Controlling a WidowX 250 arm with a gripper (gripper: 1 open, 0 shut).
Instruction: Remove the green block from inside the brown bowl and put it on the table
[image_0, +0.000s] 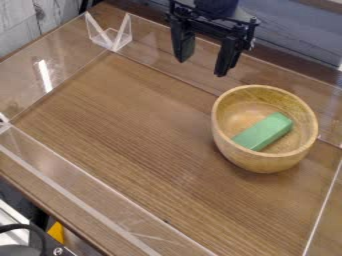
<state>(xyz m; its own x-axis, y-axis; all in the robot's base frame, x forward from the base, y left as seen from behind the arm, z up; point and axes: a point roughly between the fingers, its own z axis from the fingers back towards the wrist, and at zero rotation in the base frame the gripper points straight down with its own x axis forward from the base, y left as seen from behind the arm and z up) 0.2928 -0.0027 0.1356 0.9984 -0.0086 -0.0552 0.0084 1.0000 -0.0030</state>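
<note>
1. The green block (265, 131) lies inside the brown bowl (235, 143), below the gripper (210, 58) and a little to its right in the picture. It rests tilted against the curved inner wall, so one end sits higher than the other. It is a smooth, plain bar with rounded edges.
2. The bowl is round, thick-rimmed and of light wood with fine grain. It stands upright on the table (134, 140), apart from the gripper.
3. The gripper hangs above the table's far side, pointing down, its dark fingers spread wide and holding nothing. It appears poised for a descent into the bowl, which has not yet begun.
4. The table is dark streaked wood grain, bordered by clear plastic walls (54, 75). Bare table to the gripper's lower left offers room for the block.
</note>
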